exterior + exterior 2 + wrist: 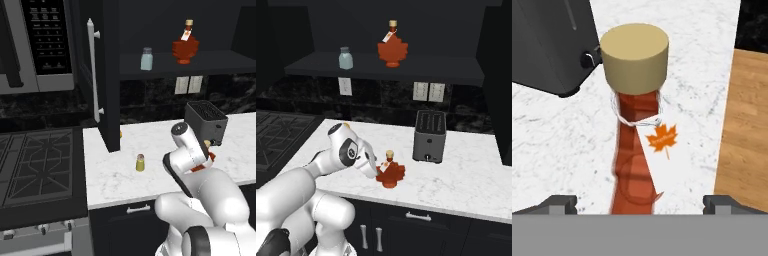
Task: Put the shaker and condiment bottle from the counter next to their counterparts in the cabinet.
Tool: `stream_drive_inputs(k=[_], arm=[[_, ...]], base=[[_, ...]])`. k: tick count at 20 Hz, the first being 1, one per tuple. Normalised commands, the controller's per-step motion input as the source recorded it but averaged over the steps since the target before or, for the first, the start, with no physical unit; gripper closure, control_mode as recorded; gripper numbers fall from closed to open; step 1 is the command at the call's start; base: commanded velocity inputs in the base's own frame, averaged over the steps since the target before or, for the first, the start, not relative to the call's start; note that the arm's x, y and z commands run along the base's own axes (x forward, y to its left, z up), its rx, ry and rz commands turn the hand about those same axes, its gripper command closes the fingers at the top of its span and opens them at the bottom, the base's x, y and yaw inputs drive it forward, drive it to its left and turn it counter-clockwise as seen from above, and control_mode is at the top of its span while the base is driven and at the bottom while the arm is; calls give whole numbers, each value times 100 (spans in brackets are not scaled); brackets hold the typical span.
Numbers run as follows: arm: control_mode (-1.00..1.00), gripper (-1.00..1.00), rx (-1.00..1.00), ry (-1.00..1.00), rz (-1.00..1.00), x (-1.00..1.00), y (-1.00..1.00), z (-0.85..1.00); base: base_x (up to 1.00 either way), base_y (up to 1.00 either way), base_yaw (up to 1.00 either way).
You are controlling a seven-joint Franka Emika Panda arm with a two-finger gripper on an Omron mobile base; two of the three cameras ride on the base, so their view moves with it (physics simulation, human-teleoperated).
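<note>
**Open gripper set over the counter bottle; shaker stands alone**

From the left base view, the cabinet (107, 75) has its door swung out, its long bar handle (93, 70) facing the stove. On its shelf stand the pale blue-grey shaker (146, 59) and, to its right, a red-orange bottle (185, 44), both upright and a little apart.

Below, on the counter (115, 175), the small yellow-olive shaker (140, 162) stands upright, cap up, well clear of other things. Further right, the condiment bottle (390, 171) stands upright just left of and in front of the dark toaster (429, 136), its long axis vertical and its tan cap on top.

The gripper (640, 202) has its jaws spread wide, one fingertip on each side of the bottle's body, and holds nothing; the fingertips stand clear of the glass. In the hand view the cap points toward the camera. A white tag tied at the neck bears an orange maple leaf; no lettering can be read.
</note>
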Motion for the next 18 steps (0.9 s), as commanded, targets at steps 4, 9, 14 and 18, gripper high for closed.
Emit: stream_drive_inputs(k=[4, 9, 14, 18], arm=[[-100, -100, 0, 0, -1, 0, -1, -19], [-100, -100, 1, 0, -2, 0, -3, -6], [-100, -100, 0, 0, -5, 0, 0, -4], [-100, -100, 0, 0, -6, 0, 0, -5]], base=[[0, 0, 0], [0, 0, 0], [0, 0, 0], [0, 0, 0]])
